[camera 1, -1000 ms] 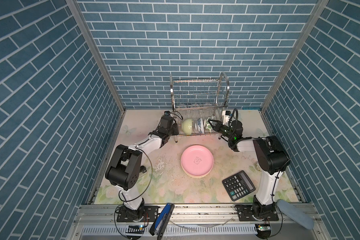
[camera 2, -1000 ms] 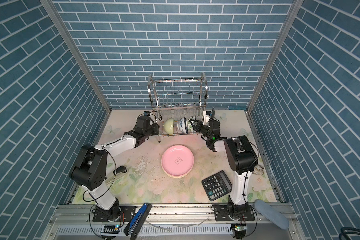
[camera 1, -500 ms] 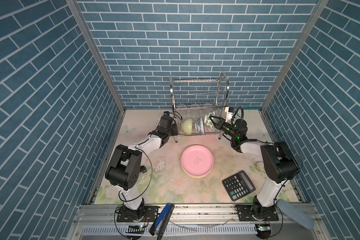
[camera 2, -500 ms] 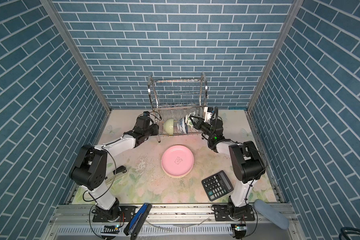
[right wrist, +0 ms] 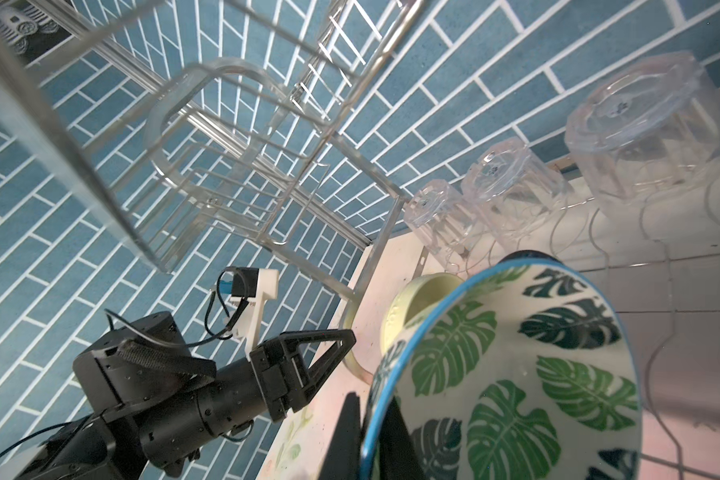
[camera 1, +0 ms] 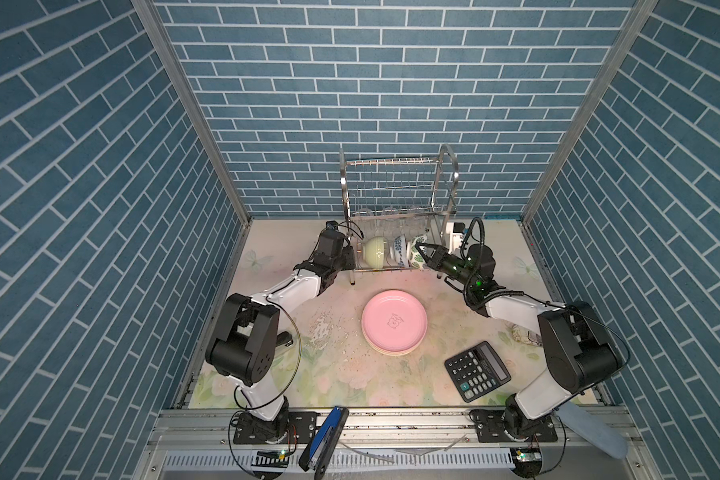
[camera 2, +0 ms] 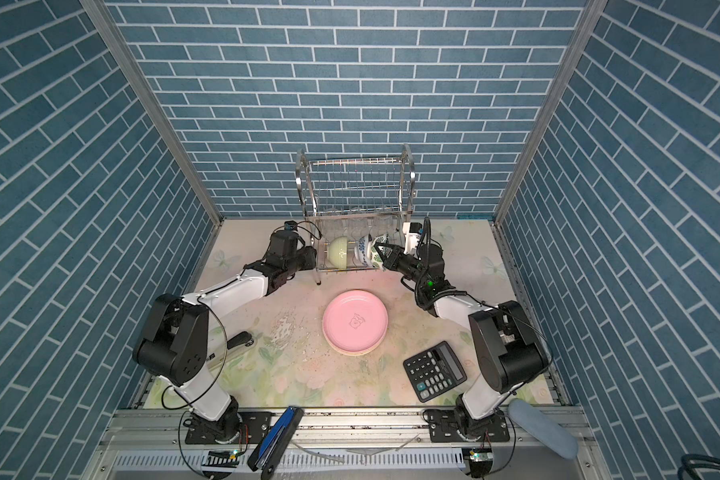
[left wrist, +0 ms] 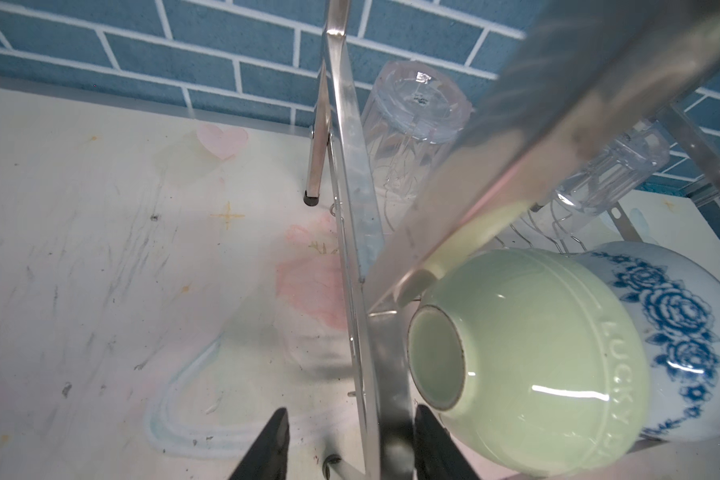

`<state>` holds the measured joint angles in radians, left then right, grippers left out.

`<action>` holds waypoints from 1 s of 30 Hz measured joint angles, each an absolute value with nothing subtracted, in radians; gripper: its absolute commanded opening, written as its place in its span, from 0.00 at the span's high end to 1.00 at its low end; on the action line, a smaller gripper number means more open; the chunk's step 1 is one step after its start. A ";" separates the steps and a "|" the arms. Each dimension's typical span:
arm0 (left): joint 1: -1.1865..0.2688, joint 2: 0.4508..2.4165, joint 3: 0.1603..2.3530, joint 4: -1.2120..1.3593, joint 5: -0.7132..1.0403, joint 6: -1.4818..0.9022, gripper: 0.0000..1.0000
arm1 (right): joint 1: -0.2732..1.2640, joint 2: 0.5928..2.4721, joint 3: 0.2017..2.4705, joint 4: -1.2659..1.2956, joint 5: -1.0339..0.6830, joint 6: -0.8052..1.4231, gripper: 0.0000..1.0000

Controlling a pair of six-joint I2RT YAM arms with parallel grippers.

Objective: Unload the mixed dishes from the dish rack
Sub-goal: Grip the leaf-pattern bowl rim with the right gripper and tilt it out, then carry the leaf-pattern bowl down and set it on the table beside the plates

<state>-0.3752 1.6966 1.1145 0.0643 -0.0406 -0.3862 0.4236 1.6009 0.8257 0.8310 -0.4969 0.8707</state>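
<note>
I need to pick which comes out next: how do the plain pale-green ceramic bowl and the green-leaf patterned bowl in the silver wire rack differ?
The pale-green bowl is plain, while the leaf-patterned bowl is printed and has a blue rim. The right gripper pinches the leaf-patterned bowl's rim, and nothing grips the pale-green bowl. The pale-green bowl is tipped on its side in the rack's lower tier, while the leaf-patterned bowl is being lifted out.

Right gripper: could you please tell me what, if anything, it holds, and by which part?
The right gripper is shut on the green-leaf patterned bowl, pinching its blue rim.

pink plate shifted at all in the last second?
No. The pink plate sits where it did, with the same gap to the black calculator in a top view.
</note>
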 measured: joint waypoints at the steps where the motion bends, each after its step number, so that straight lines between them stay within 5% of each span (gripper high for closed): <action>1: -0.375 1.693 1.114 0.064 -0.040 -0.387 0.45 | 0.434 1.586 0.826 0.816 -0.494 0.862 1.00; 11: -0.375 1.651 1.114 0.035 -0.036 -0.396 0.40 | 0.555 1.375 0.825 0.457 -0.405 0.723 1.00; 20: -0.375 1.650 1.114 0.020 -0.027 -0.403 0.38 | 0.599 1.148 0.827 -0.114 -0.143 0.553 1.00; 30: -0.375 1.650 1.114 0.020 -0.025 -0.411 0.38 | 0.602 1.213 0.854 -0.490 0.179 0.463 1.00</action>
